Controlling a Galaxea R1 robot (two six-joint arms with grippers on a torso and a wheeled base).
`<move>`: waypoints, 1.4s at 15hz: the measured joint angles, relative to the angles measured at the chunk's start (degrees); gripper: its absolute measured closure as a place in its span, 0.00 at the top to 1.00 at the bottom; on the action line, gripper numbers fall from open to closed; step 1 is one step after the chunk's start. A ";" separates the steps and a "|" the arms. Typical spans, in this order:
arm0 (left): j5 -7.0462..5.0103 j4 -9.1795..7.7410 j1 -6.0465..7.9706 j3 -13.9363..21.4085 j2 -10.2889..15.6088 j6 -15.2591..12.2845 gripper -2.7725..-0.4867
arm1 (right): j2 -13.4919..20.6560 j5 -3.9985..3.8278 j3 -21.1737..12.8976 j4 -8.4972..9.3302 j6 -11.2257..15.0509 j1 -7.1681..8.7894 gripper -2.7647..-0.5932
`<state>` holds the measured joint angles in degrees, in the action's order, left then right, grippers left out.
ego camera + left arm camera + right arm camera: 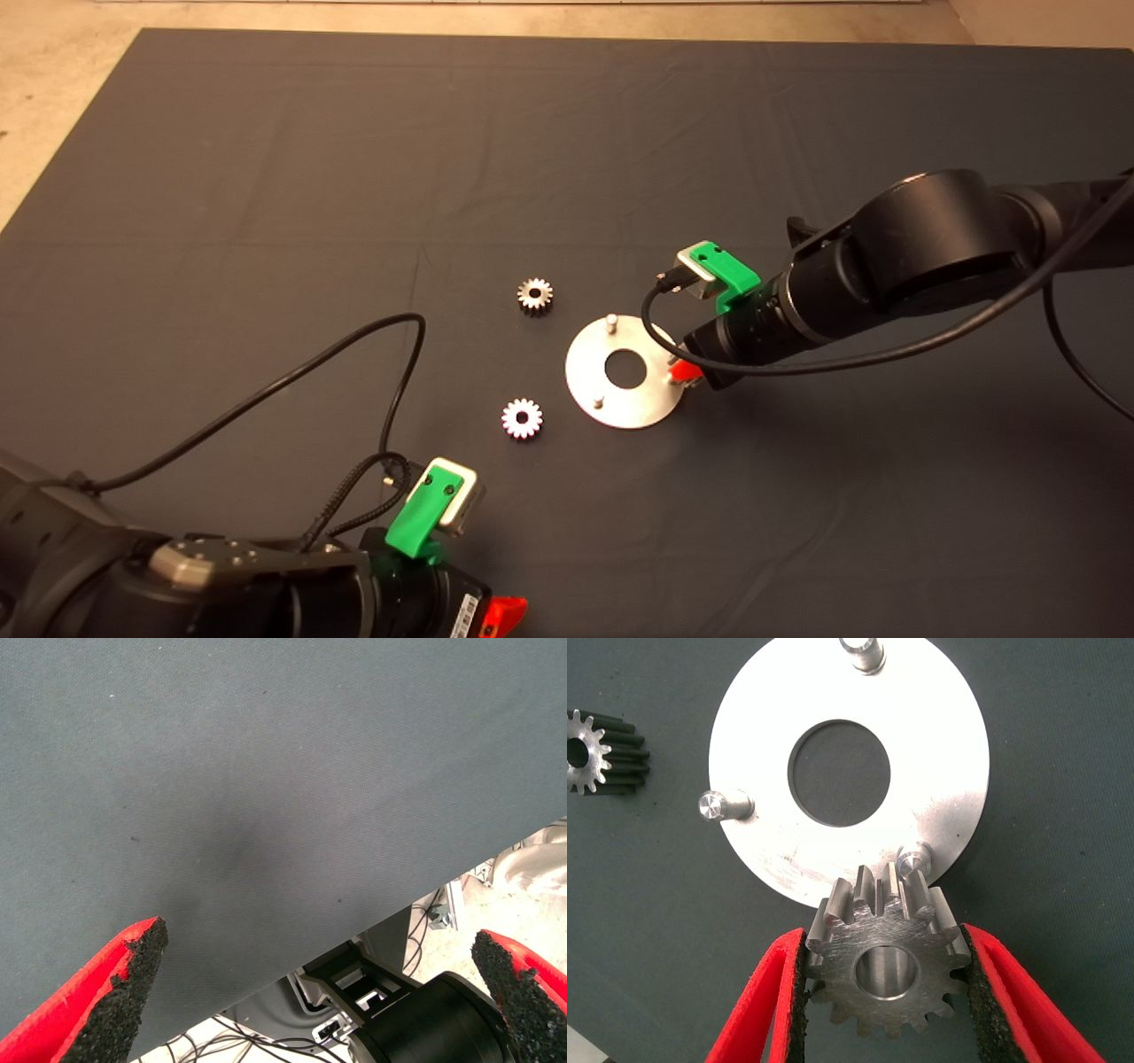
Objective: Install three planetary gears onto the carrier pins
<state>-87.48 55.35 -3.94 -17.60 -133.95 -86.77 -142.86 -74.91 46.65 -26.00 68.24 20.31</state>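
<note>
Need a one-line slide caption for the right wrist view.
Right gripper holds a gear just short of a pin on the disc.

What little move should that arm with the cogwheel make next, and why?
Probably a small shift to bring the gear's hole over the nearest peg, then lower it. The right gripper holds the gear just short of that peg on the disc; all three pegs are bare.

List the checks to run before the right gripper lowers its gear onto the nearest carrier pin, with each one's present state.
1. Held gear clamped between right gripper pads: ok.
2. Bore over nearest pin: not ok, pin shows beyond the gear's rim.
3. Other two pins bare: ok.
4. Disc flat on mat: ok.
5. Two spare gears away from disc: ok.
6. Left gripper parked at lower left, open: ok.
</note>
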 joint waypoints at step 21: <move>0.00 0.00 0.02 0.00 0.00 -0.40 0.87 | -2.56 -0.20 4.96 0.10 -0.27 -2.84 0.19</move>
<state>-87.48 55.35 -3.91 -17.60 -133.95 -87.17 -145.42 -75.11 51.61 -25.91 67.97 17.47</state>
